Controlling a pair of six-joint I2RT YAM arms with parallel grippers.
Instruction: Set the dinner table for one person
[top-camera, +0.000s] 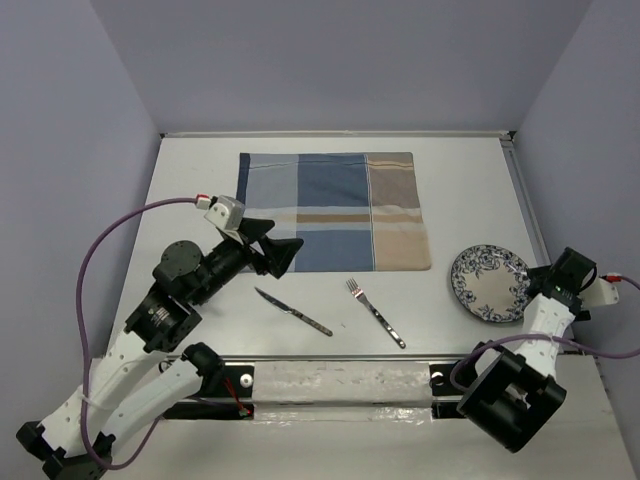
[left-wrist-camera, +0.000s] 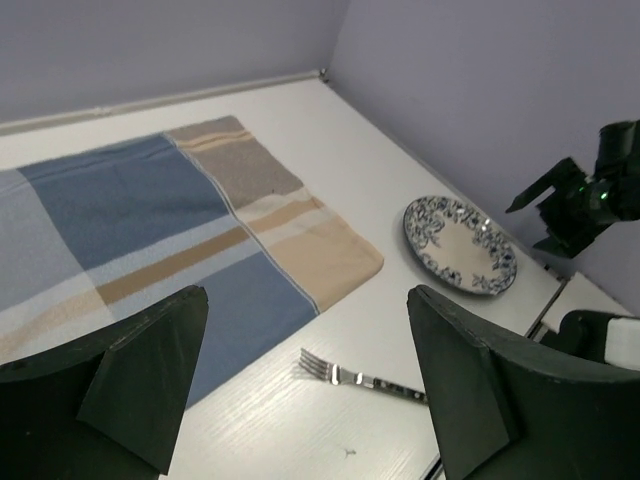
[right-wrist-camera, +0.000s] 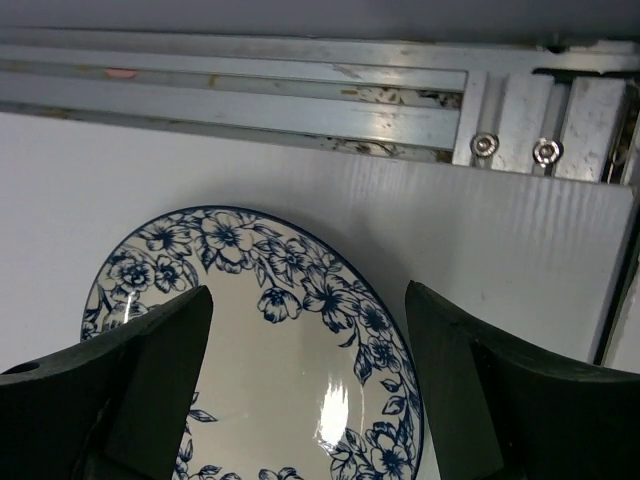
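The white dinner table (top-camera: 195, 185) holds a blue-and-tan striped cloth (top-camera: 335, 210) at the back middle. A knife (top-camera: 293, 311) and a fork (top-camera: 375, 312) lie in front of the cloth. A blue-flowered white plate (top-camera: 490, 283) lies at the right. My left gripper (top-camera: 285, 255) is open and empty, hovering by the cloth's front left corner. In the left wrist view the left gripper (left-wrist-camera: 305, 385) frames the fork (left-wrist-camera: 360, 378). My right gripper (top-camera: 537, 290) is open at the plate's right rim. In the right wrist view its jaws (right-wrist-camera: 305, 400) straddle the plate (right-wrist-camera: 270, 370) without holding it.
A metal rail (right-wrist-camera: 300, 100) runs along the table's right edge just beyond the plate. Purple walls enclose the table at the back and sides. A silver bar (top-camera: 340, 383) lies along the near edge between the arm bases.
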